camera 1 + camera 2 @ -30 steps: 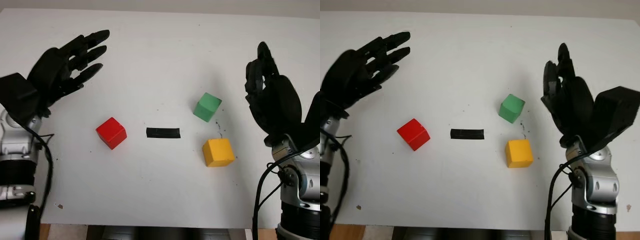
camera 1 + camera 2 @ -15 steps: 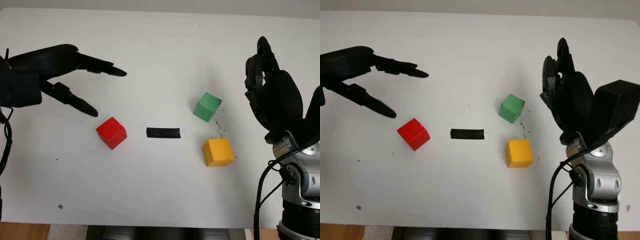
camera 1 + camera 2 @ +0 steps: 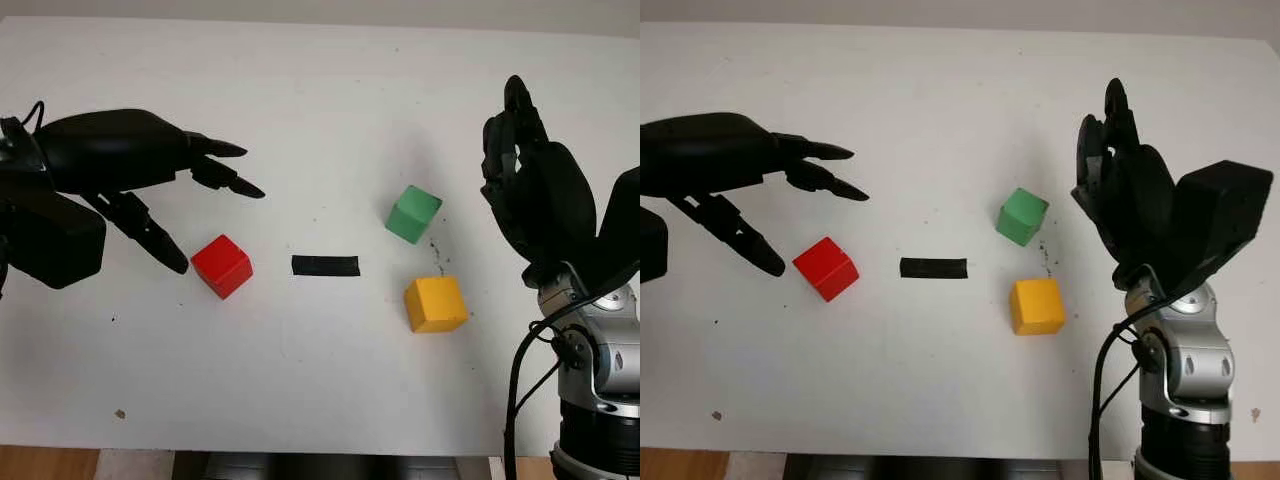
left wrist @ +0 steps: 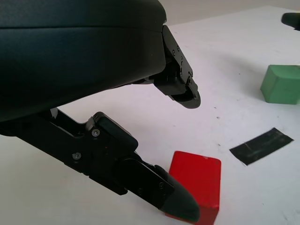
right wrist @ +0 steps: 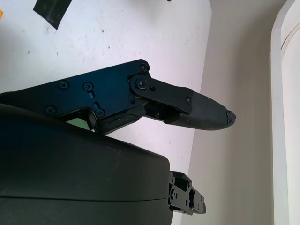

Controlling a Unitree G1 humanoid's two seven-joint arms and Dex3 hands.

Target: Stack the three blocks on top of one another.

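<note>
The left hand (image 3: pixel 150 185) hovers open, grasping nothing — the red block (image 3: pixel 222 266) sits just beside its thumb tip, toward the bench's middle — nearer than the open right hand (image 3: pixel 535 195).

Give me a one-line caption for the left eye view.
Open left hand nears the red block; green block, yellow block unstacked.

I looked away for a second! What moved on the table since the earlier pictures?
The left hand swung down and in toward the red block, open beside it but not holding it. The right hand stayed raised and open beside the green block; no block moved, including the yellow block.
</note>
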